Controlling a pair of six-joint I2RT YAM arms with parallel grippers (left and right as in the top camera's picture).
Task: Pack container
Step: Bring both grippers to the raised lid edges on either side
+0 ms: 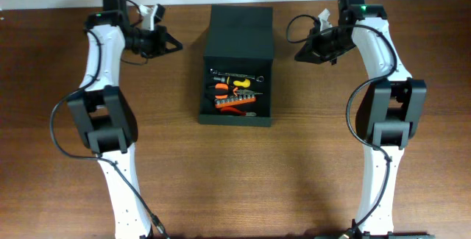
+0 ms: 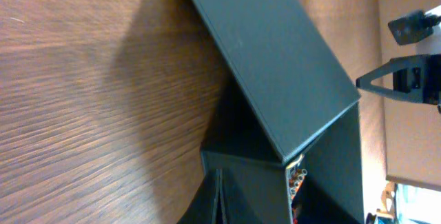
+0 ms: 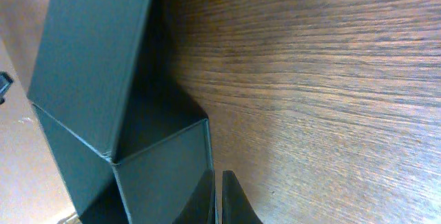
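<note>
Container [image 1: 234, 119], lid raised, orange-handled hand tools [image 1: 234, 96] inside; left tool [image 1: 178, 45] and right tool [image 1: 298, 55] both closed, empty.

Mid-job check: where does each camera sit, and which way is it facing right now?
Overhead: above the table, looking straight down at the open container; both arms show, left gripper and right gripper flanking it.
Left wrist: low beside the container, facing its raised lid; own shut fingers at the bottom, right gripper beyond.
Right wrist: low on the opposite side, facing the container; own shut fingers at bottom.
Both wrist views share the container's lid.
</note>
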